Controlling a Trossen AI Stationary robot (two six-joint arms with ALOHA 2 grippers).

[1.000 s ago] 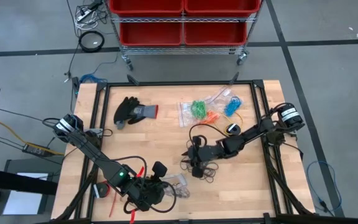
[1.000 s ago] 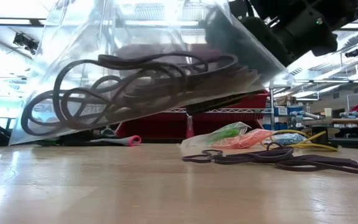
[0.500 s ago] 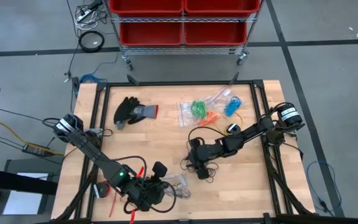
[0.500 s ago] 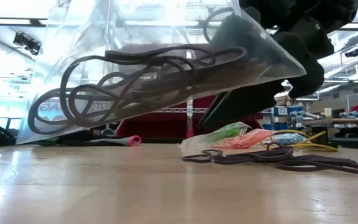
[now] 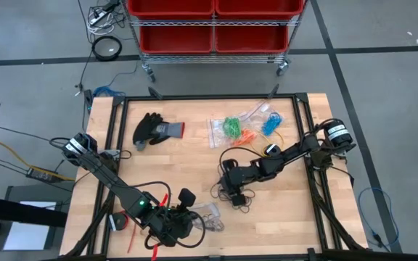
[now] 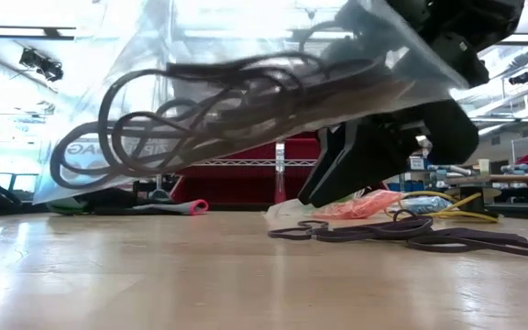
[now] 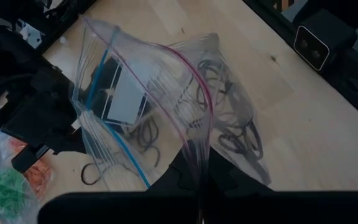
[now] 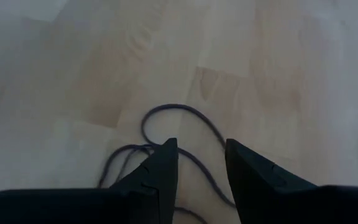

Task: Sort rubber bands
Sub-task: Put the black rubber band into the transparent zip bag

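Right Gripper Closes In on the Loose Black Bands

Since a second ago the right gripper has come down a little over the loose black rubber bands, and its fingers have narrowed slightly. They are parted around nothing; in the right wrist view a black loop lies on the wood just beyond the fingertips. The clear bag has tipped up a bit in the low view.

The left gripper sits near the table's front edge, clamped tight on the rim of that clear bag, holding its mouth open. Black bands are already inside it.

Progress, as I judge it: the orange, green and blue rubber bands lie in their own small bags near the back edge, right of the black glove, so those colours look sorted. Black is partly done, with a tangle left on the table between centre and right edge.

Hard to make out: how many black bands remain, since the right arm covers part of the heap; whether any loop touches the fingers; and the left gripper's own fingertips, hidden under the bag in its wrist view.
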